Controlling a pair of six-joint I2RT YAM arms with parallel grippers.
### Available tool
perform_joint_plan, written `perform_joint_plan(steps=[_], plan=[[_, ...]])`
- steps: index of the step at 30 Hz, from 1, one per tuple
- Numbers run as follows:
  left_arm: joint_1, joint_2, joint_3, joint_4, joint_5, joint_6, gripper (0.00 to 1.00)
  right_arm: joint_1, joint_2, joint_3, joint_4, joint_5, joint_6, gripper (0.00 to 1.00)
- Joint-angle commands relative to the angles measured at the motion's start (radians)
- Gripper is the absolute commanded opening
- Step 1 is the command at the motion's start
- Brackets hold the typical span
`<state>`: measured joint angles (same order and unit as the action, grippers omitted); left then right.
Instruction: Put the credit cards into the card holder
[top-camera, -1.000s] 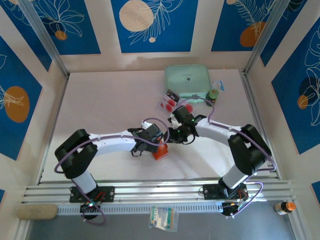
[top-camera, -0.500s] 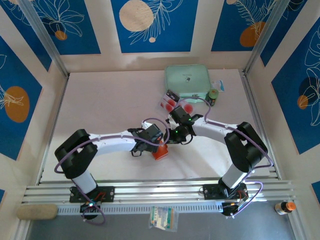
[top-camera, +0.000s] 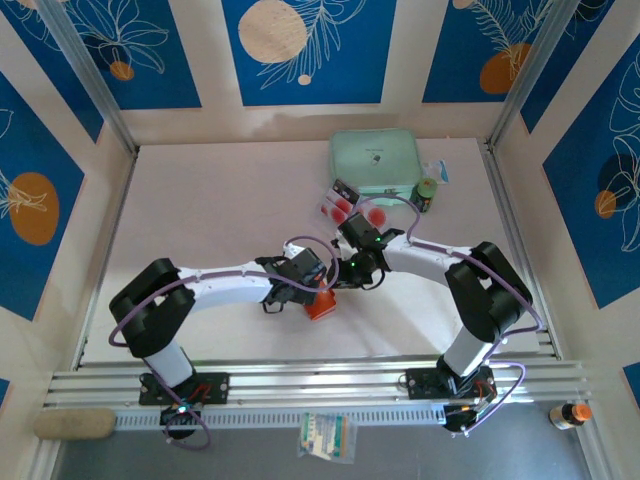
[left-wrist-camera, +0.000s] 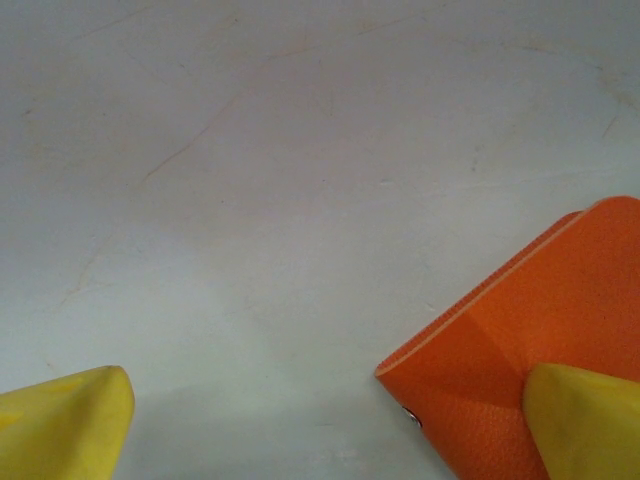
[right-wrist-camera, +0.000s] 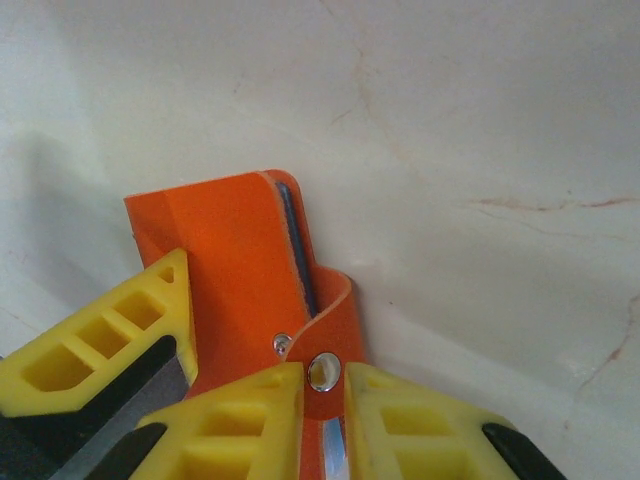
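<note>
While the right gripper (right-wrist-camera: 322, 408) pinches the holder's (right-wrist-camera: 235, 260) snap flap between nearly closed fingers, the orange holder stands tilted on the table (left-wrist-camera: 300, 150), about midway across and a little nearer the near edge than the far one. From the wrist view a dark slot shows between its orange layers. The left gripper (left-wrist-camera: 325, 390) is spread wide, holding nothing: one finger overlaps the holder's corner and the other hangs over bare table. Clear plastic packs with red round things in them lie well apart toward the far edge, just in front of a mint case (top-camera: 375, 160).
</note>
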<state>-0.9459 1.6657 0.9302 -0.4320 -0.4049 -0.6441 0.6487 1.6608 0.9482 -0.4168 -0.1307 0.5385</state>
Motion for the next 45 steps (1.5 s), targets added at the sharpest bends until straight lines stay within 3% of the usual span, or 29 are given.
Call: perform_joint_plan(steps=[1,24,32,37,40,45], plan=[[-0.007,0.009,-0.03,-0.061,-0.021,0.031,1.0,0.006,-0.027,0.013,-0.027,0.006,-0.005,0.2],[-0.008,0.001,-0.032,-0.06,-0.017,0.03,1.0,0.019,0.017,0.042,-0.036,0.035,-0.008,0.2],[-0.007,-0.004,-0.036,-0.057,-0.017,0.03,1.0,0.011,0.014,0.041,-0.034,0.031,-0.011,0.11],[-0.007,-0.004,-0.037,-0.056,-0.015,0.03,1.0,0.007,0.0,0.04,-0.039,0.028,-0.012,0.1],[-0.007,-0.003,-0.036,-0.054,-0.015,0.031,1.0,0.006,-0.006,0.04,-0.036,0.023,-0.012,0.0],[-0.007,-0.002,-0.034,-0.053,-0.014,0.032,1.0,0.011,-0.011,0.045,-0.028,-0.008,-0.013,0.0]])
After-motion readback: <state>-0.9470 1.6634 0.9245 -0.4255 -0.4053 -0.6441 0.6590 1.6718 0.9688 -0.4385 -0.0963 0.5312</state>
